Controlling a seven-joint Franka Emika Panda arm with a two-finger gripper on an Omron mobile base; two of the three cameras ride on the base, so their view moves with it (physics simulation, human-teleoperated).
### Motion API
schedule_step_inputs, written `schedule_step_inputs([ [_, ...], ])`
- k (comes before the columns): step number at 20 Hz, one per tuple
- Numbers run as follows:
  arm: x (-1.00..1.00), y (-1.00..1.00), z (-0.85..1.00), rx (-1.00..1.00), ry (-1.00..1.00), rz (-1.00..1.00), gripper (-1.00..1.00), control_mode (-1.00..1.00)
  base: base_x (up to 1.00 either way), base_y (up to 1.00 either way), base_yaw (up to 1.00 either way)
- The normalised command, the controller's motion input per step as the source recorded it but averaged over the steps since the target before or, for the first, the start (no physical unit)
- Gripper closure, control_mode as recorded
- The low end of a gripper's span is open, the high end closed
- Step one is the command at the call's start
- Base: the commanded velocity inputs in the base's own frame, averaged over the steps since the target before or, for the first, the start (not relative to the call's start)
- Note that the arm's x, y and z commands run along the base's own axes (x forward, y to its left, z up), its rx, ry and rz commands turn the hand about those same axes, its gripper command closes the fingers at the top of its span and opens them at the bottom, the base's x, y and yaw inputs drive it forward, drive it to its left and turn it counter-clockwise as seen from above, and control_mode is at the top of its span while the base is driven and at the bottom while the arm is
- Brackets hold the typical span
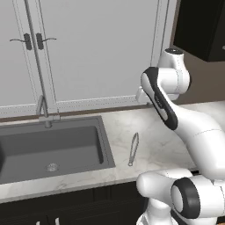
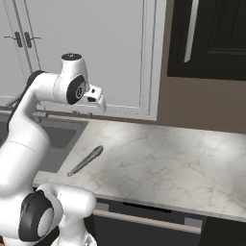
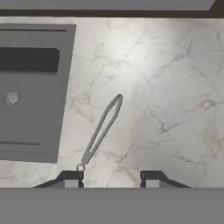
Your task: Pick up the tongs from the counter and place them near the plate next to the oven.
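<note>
A: Where do we stand? The tongs (image 1: 133, 149) lie flat on the counter (image 1: 158, 145), just to the right of the sink (image 1: 48, 149), and nothing touches them.

B: Agreed. In the hand view we look straight down on the tongs (image 3: 101, 130), with our gripper (image 3: 112, 179) high above them and holding nothing. The two dark fingertips (image 3: 70, 178) stand well apart with bare counter between them; we judge the gripper to be well open.

A: So the step in hand is the reach and the pick. How do we do it well?

B: The tongs sit left of centre in the hand view and run on a slant. We should shift over their middle, turn the wrist so the fingers straddle the two slim arms across their width, and stay open as we descend. They lie low on the stone, so we should come down gently and close only when the fingertips flank the metal.

A: Let's count. One pair of tongs (image 2: 85, 160), one sink, one tap (image 1: 43, 110) behind it.

B: One dark oven door (image 2: 211, 38) up at the right, with a pale handle. Two small cabinet handles (image 1: 33, 41) at the upper left.
</note>
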Motion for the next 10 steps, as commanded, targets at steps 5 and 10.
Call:
schedule_step_inputs([
  [5,0.00,0.25,-0.19,0.01,-0.01,-0.01,-1.00,-1.00,0.00,0.00,0.00],
  [10,0.00,0.40,-0.34,0.01,0.01,-0.11,-1.00,-1.00,0.00,0.00,0.00],
])
